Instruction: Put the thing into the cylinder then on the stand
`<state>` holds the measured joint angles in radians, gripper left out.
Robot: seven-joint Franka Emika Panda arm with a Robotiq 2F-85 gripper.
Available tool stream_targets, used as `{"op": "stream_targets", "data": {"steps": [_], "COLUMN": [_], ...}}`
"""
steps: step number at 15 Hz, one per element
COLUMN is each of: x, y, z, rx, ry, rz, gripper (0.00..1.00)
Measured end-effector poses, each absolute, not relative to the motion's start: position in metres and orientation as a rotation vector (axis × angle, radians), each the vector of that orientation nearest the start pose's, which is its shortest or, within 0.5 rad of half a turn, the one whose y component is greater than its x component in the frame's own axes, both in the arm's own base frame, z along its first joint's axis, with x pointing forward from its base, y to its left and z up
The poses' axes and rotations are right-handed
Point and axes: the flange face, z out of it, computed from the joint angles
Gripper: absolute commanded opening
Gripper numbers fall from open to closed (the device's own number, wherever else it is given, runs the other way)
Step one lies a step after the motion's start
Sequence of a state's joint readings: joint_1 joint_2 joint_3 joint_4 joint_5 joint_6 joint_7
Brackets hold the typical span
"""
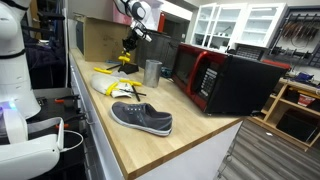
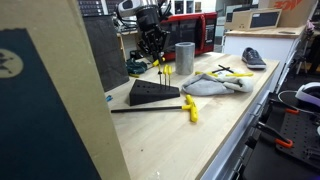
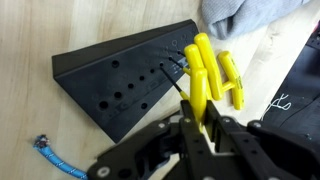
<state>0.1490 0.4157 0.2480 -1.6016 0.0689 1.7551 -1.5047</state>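
Note:
My gripper [image 3: 200,125] is shut on a yellow-handled tool [image 3: 203,70] with a thin black shaft. The shaft tip is at the holes of the stand [image 3: 120,75], a low black wedge with other yellow-handled tools [image 3: 228,78] standing in it. In both exterior views the gripper [image 1: 133,44] [image 2: 152,50] hangs just above the stand [image 1: 124,62] [image 2: 152,93]. The cylinder [image 1: 152,71] [image 2: 185,58], a grey metal cup, stands upright beside the stand, apart from the gripper. I cannot see inside it.
A grey shoe [image 1: 141,118] [image 2: 254,57] lies near the table's front edge. A red-fronted microwave [image 1: 225,80] stands beyond the cup. Yellow-handled tools and grey cloth [image 2: 215,83] lie mid-table. A yellow-handled tool [image 2: 190,108] lies by the stand. A blue cable [image 3: 55,160] lies nearby.

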Motion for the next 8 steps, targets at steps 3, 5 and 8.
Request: {"op": "stream_targets", "data": {"steps": [3,5,8], "x": [0.5965,0.5969,0.5974], "y": [0.2372,0.2359,0.233], "z": [0.3791,0.3786,0.3771], "rx": [2.021,2.022,2.027], "ry": [2.744,2.741,2.736], "rz": [-0.214,-0.218,-0.224], "gripper": [0.04,0.04,0.04]}}
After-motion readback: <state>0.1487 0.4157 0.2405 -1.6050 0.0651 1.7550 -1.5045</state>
